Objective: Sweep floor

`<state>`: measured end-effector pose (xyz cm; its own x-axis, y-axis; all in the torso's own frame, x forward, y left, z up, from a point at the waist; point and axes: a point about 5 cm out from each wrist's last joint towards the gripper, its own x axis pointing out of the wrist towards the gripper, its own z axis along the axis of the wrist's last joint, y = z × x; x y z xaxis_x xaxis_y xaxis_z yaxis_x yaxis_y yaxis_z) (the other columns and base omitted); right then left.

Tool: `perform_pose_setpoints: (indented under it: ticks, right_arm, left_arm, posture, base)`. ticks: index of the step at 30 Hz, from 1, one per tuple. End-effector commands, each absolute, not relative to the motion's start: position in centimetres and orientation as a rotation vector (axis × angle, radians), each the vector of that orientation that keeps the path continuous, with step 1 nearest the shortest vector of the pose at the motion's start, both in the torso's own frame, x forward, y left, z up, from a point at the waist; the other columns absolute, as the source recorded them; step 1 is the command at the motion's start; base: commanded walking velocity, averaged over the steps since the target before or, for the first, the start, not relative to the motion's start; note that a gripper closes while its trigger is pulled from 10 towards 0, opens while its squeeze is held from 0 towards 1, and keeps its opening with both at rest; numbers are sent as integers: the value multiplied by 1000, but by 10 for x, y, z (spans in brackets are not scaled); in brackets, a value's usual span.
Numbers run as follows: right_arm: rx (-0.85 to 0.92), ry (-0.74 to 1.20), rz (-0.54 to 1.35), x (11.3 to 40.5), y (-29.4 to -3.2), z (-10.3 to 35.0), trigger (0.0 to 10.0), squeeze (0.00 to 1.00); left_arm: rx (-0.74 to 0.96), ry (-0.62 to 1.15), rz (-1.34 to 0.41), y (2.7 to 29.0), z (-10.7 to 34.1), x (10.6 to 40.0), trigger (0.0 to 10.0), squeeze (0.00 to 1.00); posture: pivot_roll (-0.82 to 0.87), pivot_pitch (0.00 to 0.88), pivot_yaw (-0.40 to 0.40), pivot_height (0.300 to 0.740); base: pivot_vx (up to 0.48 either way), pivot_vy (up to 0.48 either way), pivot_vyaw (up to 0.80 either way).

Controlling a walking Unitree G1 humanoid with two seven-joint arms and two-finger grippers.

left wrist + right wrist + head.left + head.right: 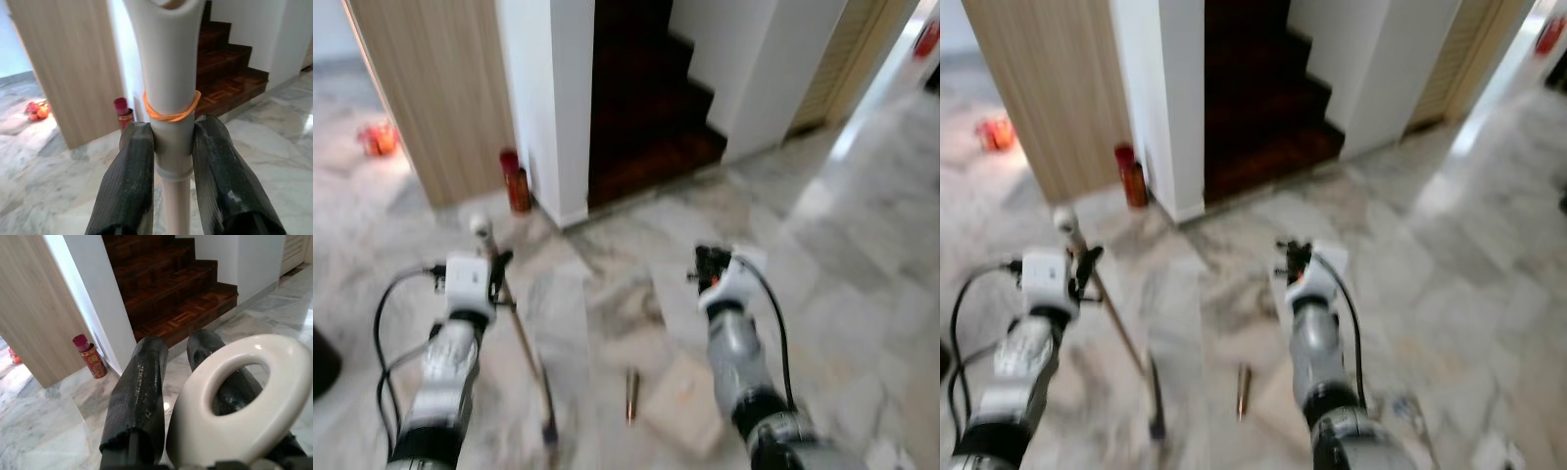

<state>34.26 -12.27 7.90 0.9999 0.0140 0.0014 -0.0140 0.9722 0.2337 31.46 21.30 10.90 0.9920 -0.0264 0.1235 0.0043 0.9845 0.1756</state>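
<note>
Marble floor (862,284) spreads open toward stairs (646,108). Left gripper (171,147) clamps broom handle (168,73); right gripper (178,357) holds white loop handle (239,401).

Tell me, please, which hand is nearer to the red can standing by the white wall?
The left hand: it grips the broom handle almost straight below the can. The right hand is farther off, across the floor.

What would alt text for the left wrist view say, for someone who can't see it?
The left gripper has its two black fingers clamped on a pale broom handle ringed by an orange rubber band. Behind lie marble floor, a red can and dark wooden stairs.
</note>
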Motion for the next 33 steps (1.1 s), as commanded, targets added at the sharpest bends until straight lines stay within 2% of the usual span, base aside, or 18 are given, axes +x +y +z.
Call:
perform_pose_setpoints:
  ticks: [1,6,17,25,33]
  right_arm:
    - [217,-39,-20,345,-137,85,10000,0]
    - [210,-37,-17,344,-137,84,10000,0]
    - [134,-32,83,343,-126,83,10000,0]
    - [153,42,212,336,-112,70,10000,0]
    - [154,145,374,323,-99,49,10000,0]
  left_arm:
    - [192,-157,-67,205,117,319,10000,0]
    - [208,-115,-125,205,113,321,10000,0]
    - [259,138,-286,197,74,308,10000,0]
    - [264,173,-314,192,67,305,10000,0]
    - [301,185,-308,198,66,301,10000,0]
  posture:
    - [87,0,-61,740]
    - [88,0,-60,740]
    - [90,0,-69,740]
    - [84,0,-68,740]
    - [91,0,-68,740]
  base:
    - [0,0,0]
    - [0,0,0]
    - [0,0,0]
    - [0,0,0]
    - [0,0,0]
